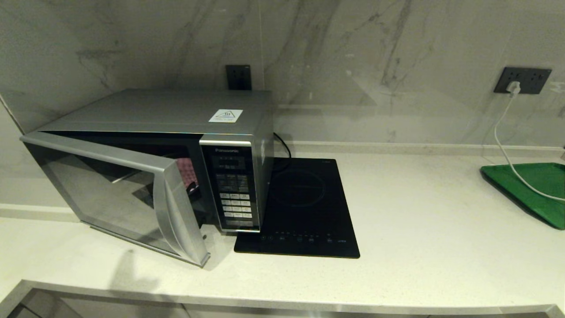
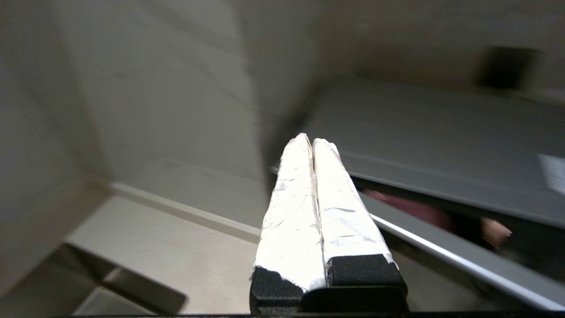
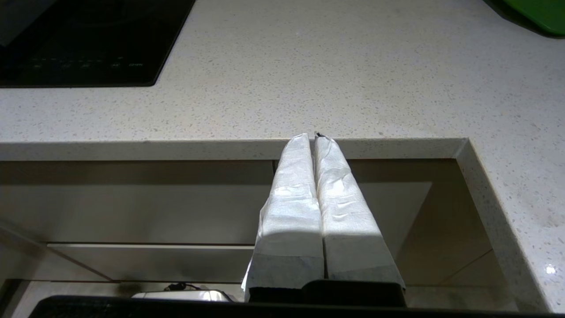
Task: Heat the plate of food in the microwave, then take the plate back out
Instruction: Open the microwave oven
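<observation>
The silver-grey microwave (image 1: 176, 110) stands at the counter's left with its dark glass door (image 1: 114, 194) swung partly open. Through the gap a pinkish patch (image 1: 187, 170) shows inside; I cannot tell whether it is the plate of food, which I otherwise do not see. Neither arm appears in the head view. My left gripper (image 2: 312, 141) is shut and empty, raised at the left of the microwave (image 2: 441, 145) near the door's top edge (image 2: 463, 260). My right gripper (image 3: 312, 136) is shut and empty, parked low in front of the counter's edge (image 3: 220, 148).
A flat black induction cooktop (image 1: 304, 207) lies right beside the microwave. A green tray (image 1: 529, 190) sits at the far right with a white cable (image 1: 507, 150) running over it from a wall socket. The open door juts towards the counter's front edge.
</observation>
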